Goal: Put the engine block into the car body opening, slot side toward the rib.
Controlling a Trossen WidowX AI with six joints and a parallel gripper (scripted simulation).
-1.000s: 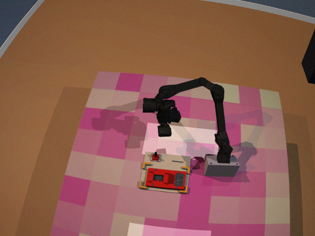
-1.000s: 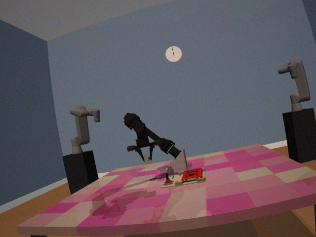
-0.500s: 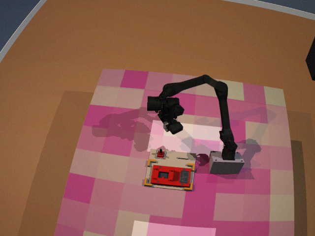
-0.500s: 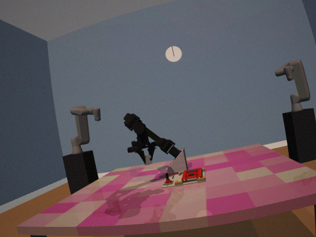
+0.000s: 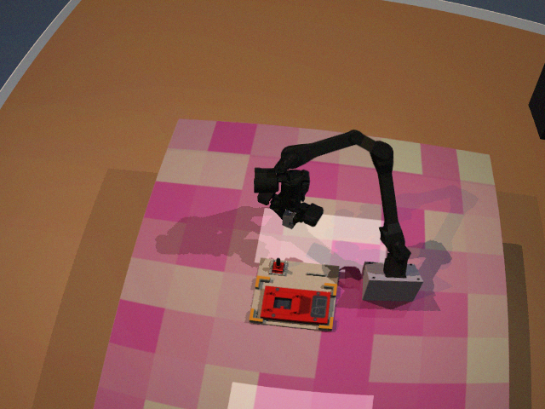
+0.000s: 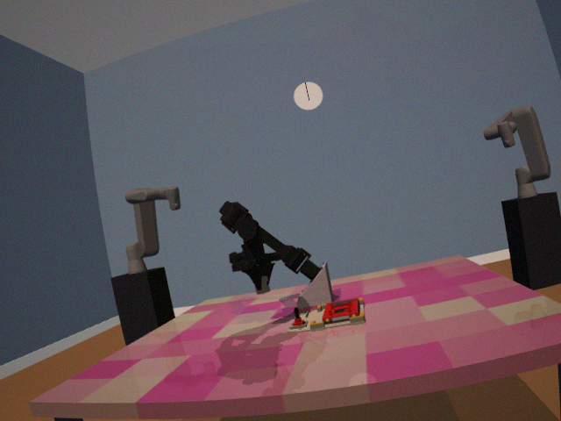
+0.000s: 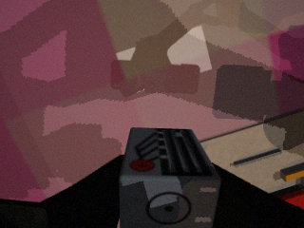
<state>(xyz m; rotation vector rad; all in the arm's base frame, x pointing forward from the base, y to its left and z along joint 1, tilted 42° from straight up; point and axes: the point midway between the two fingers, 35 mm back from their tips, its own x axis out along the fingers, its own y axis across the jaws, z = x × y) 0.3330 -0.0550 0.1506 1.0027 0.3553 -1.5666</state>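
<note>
My gripper (image 5: pixel 289 216) (image 6: pixel 261 282) (image 7: pixel 161 164) is shut on the grey engine block (image 5: pixel 288 220) (image 6: pixel 264 285) (image 7: pixel 168 192), which hangs above the table, off to the back side of the base plate. In the wrist view its top shows dark grooves and a red dot, and its near face a ringed circle. The red car body (image 5: pixel 303 318) (image 6: pixel 332 317) (image 7: pixel 298 202) lies on the base plate. Its opening (image 5: pixel 282 302) shows as a dark rectangle near one end. The rib inside cannot be made out. The block is clear of the car body.
The beige base plate (image 5: pixel 295 280) (image 7: pixel 223 151) has orange corner pieces around the car body. On it stand a small red part with a black upright knob (image 5: pixel 278 266) (image 6: pixel 297 319) and a thin dark bar (image 5: pixel 316 274) (image 7: pixel 256 158). The arm's grey mount (image 5: pixel 391 290) is beside the plate.
</note>
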